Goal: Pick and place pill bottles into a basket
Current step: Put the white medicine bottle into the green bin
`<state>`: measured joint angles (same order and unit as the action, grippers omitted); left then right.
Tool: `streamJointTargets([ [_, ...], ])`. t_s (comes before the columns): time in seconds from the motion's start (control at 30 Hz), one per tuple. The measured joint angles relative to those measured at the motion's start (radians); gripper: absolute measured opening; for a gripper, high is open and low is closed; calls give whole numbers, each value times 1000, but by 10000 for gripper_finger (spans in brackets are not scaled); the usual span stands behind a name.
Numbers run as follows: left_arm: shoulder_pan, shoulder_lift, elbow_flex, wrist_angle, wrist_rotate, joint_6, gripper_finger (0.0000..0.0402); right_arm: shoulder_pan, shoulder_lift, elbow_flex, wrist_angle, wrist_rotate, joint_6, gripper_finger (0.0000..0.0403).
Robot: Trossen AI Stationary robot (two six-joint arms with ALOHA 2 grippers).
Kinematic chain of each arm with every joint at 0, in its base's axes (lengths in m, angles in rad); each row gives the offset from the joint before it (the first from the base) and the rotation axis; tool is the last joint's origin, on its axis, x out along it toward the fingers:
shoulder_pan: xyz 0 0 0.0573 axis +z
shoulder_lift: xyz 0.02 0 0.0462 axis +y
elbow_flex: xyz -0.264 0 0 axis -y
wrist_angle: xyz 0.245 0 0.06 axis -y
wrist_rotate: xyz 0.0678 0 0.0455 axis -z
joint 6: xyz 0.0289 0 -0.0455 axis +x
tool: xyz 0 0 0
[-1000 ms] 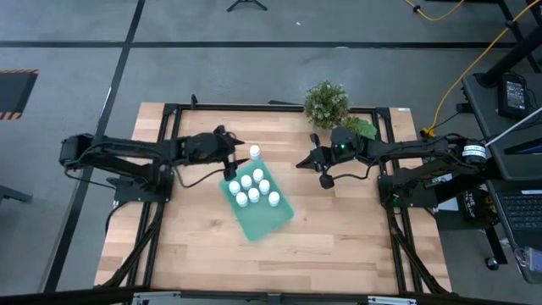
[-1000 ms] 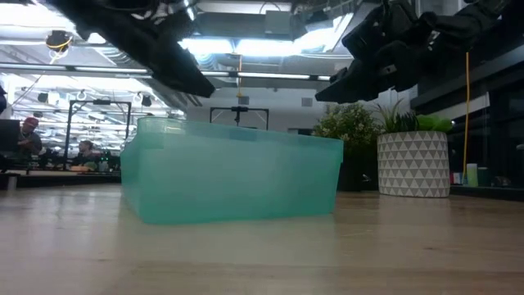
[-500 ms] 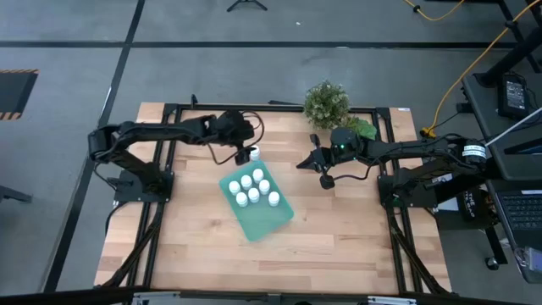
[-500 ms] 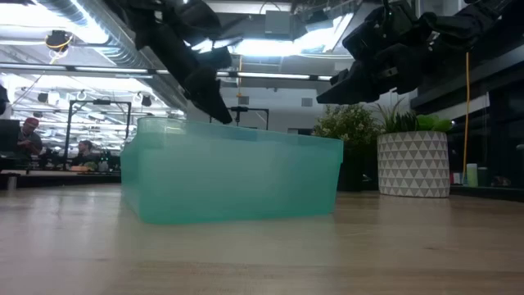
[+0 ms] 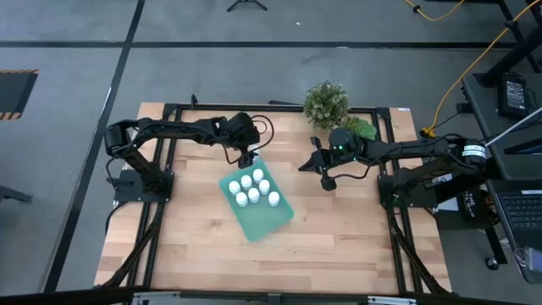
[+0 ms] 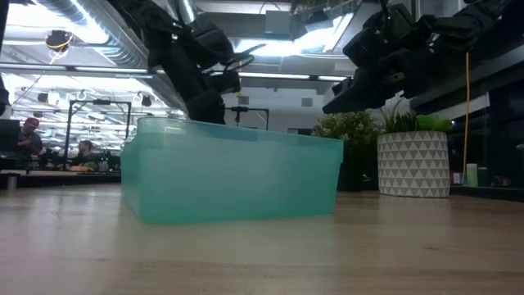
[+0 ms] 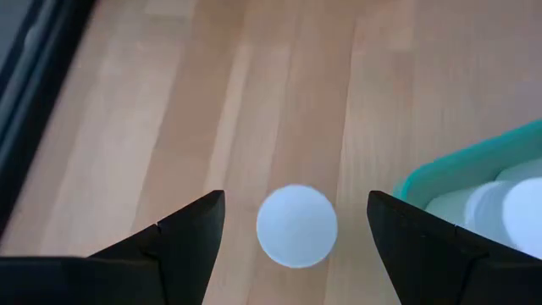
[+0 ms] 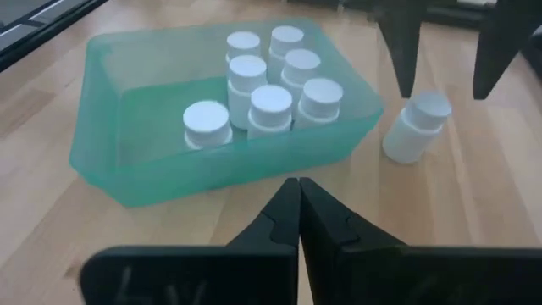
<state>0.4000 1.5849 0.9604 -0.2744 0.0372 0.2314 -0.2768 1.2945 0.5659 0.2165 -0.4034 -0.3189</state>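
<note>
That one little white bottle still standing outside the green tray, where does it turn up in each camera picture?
High view: hidden under the left tool, at the tray's far corner.
Low view: not visible, behind the tray.
Left wrist view: the bottle, cap up, between that tool's open fingers.
Right wrist view: standing just outside the tray.
Shared landmark: the tray's teal corner.

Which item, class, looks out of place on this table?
One pill bottle stands on the wood just outside the basket, while seven others sit inside. The open left gripper hangs right above it.
</note>
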Motion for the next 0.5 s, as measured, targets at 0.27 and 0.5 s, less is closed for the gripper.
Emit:
streamJointTargets([
  [0.27, 2, 48, 0, 1, 0, -6, 285, 0, 0, 0, -35, 0, 3, 16],
  [0.5, 2, 80, 0, 1, -9, -8, 285, 0, 0, 0, -35, 0, 4, 16],
])
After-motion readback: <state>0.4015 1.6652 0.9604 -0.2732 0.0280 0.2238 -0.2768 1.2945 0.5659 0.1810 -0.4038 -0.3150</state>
